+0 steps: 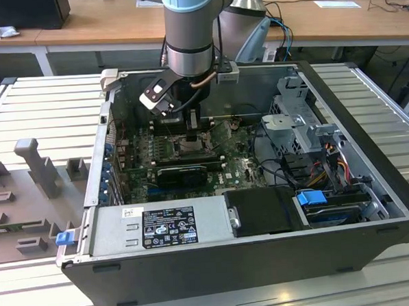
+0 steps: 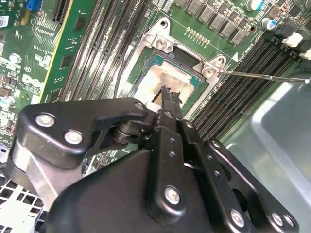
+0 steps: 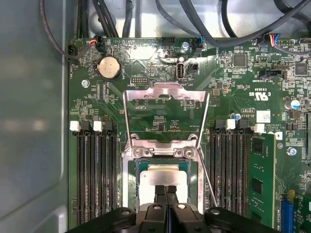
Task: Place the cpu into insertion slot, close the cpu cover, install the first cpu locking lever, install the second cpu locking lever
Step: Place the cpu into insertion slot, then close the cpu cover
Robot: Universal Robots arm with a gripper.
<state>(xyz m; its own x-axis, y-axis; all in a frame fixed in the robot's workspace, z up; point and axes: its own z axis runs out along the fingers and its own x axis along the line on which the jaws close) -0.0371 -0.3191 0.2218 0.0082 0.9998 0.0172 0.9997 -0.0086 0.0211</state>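
cpu [image 3: 163, 175] in insertion slot [image 3: 136, 174] — fingers [image 3: 160, 194] together, directly over it

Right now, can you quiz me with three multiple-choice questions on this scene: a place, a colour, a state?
1. Where is the cpu? A in the insertion slot; B on the bench outside; C lifted in the air.
2. What colour is the circuit board? A red; B green; C blue.
3. How is the cpu cover? A shut over the chip; B swung open; C removed.

1 A: the pale chip lies in the socket under the gripper tips.
2 B: green all round the socket.
3 B: its frame is hinged back, the board showing through its window.
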